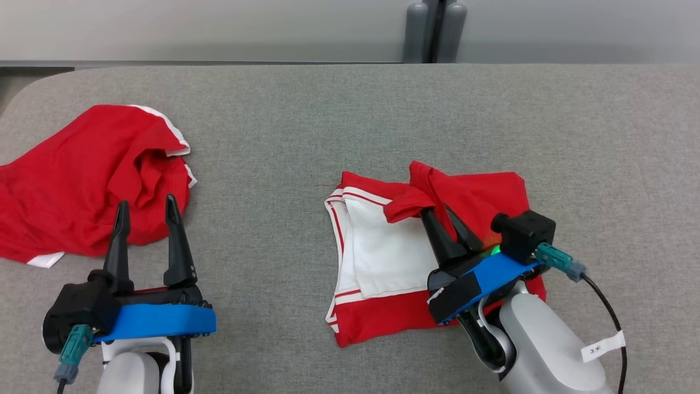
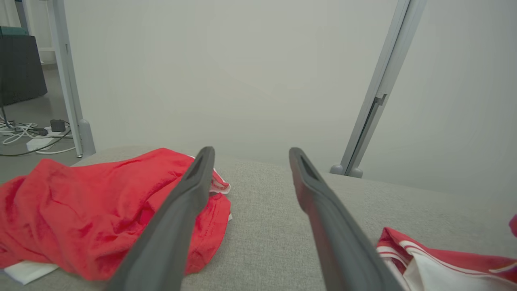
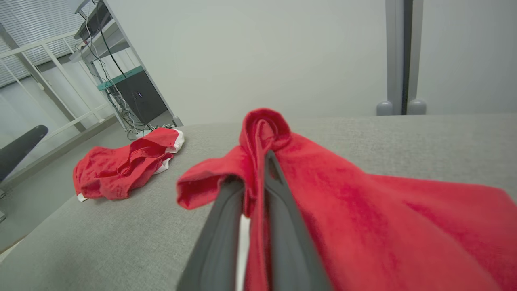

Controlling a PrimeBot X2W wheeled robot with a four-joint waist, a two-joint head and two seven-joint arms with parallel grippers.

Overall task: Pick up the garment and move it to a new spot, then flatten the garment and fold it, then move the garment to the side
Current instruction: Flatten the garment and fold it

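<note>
Grey counter [image 1: 350, 109] first: the red and white garment [image 1: 383, 257] I'm folding lies just right of its middle, well apart from the crumpled red garment [image 1: 71, 180] on the left. My right jaws are pinching a bunched red flap [image 1: 407, 205] at its far edge and my left jaws hang spread wide, holding nothing, so I reckon I should carry that flap low and slow and lay it square without dragging the layers underneath.
</note>
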